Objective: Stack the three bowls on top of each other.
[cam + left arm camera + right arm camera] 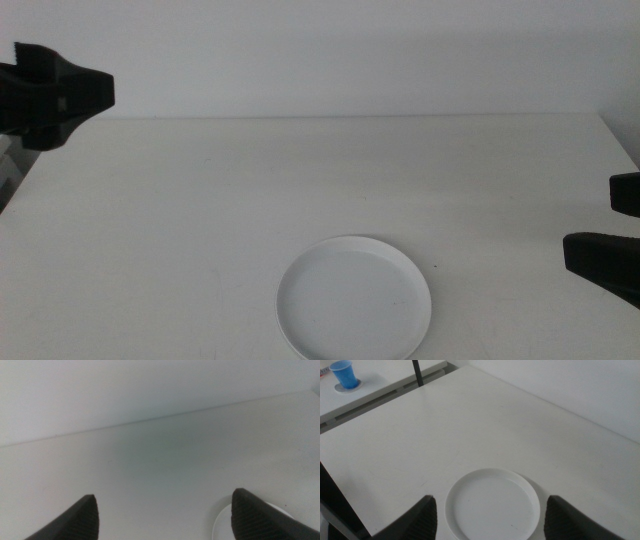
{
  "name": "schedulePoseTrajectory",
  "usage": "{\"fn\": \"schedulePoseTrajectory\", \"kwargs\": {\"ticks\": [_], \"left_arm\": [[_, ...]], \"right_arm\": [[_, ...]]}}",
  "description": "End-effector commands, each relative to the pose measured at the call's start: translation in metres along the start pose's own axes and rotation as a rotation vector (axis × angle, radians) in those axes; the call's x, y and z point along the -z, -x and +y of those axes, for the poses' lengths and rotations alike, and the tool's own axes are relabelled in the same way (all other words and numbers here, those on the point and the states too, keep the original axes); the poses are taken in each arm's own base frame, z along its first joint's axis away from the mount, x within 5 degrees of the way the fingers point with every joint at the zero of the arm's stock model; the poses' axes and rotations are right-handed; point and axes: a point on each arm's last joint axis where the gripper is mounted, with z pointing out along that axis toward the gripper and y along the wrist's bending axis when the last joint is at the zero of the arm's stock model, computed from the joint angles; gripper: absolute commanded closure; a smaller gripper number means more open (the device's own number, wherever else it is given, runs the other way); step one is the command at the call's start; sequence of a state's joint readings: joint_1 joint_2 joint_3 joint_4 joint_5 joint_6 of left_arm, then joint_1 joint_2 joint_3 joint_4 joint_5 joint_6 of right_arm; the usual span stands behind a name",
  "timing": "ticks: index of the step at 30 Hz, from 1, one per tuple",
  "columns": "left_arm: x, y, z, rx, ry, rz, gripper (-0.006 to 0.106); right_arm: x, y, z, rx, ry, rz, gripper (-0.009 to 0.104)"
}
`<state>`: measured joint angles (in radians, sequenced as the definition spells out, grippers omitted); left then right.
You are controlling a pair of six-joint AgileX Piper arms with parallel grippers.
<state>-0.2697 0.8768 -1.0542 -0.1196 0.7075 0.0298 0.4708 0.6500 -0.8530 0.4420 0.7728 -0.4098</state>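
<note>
White bowl (354, 299) sits alone near the table's (200, 200) front edge as our likely stack base, no mint or grey one in view, so we hold left gripper (162, 515) and right gripper (487, 515) spread, empty, well apart

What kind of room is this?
Probably a lab or test room: a bare white table, one white bowl, a plain wall, and a blue cup on another table.
</note>
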Motion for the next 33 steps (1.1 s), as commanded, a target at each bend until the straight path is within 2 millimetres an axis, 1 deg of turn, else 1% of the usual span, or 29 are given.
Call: {"fn": "schedulePoseTrajectory", "kwargs": {"ticks": [1,3,7,10,12,15,18,22,24,26,29,31,33], "left_arm": [[0.01,0.011,-0.001,0.0,0.0,-0.124,0.011],[0.008,0.011,0.0,-0.003,0.004,-0.145,0.011],[0.003,0.017,0.002,-0.018,0.02,-0.21,0.011],[-0.002,0.019,0.003,-0.003,0.026,-0.218,0.011],[-0.002,0.022,0.004,-0.022,0.041,-0.228,0.011],[0.005,0.026,0.006,-0.071,0.076,-0.248,0.011],[0.014,0.027,0.009,-0.065,0.116,-0.261,0.011],[0.025,0.022,0.017,-0.085,0.22,-0.235,0.012],[0.031,0.018,0.022,-0.096,0.275,-0.218,0.012],[0.032,0.008,0.027,-0.095,0.329,-0.204,0.012],[0.028,-0.013,0.032,-0.044,0.366,-0.182,0.012],[0.022,-0.033,0.033,-0.026,0.354,-0.164,0.013],[0.021,-0.054,0.031,-0.01,0.313,-0.175,0.016]], "right_arm": [[0.003,0.012,-0.002,-0.014,-0.028,-0.085,0.041],[0.002,0.016,-0.005,-0.053,-0.052,-0.125,0.041],[-0.009,0.028,-0.021,-0.108,-0.16,-0.203,0.041],[-0.022,0.038,-0.032,-0.142,-0.228,-0.204,0.041],[-0.029,0.045,-0.04,-0.141,-0.275,-0.19,0.041],[-0.027,0.056,-0.048,-0.145,-0.36,-0.198,0.041],[-0.014,0.057,-0.058,-0.152,-0.488,-0.199,0.041],[0.014,0.044,-0.07,-0.238,-0.685,-0.176,0.041],[0.031,0.037,-0.071,-0.248,-0.761,-0.179,0.041],[0.042,0.026,-0.072,-0.245,-0.826,-0.174,0.042],[0.044,0.003,-0.072,-0.269,-0.867,-0.138,0.044],[0.039,-0.018,-0.071,-0.29,-0.864,-0.097,0.046],[0.036,-0.036,-0.067,-0.317,-0.838,-0.084,0.048]]}}
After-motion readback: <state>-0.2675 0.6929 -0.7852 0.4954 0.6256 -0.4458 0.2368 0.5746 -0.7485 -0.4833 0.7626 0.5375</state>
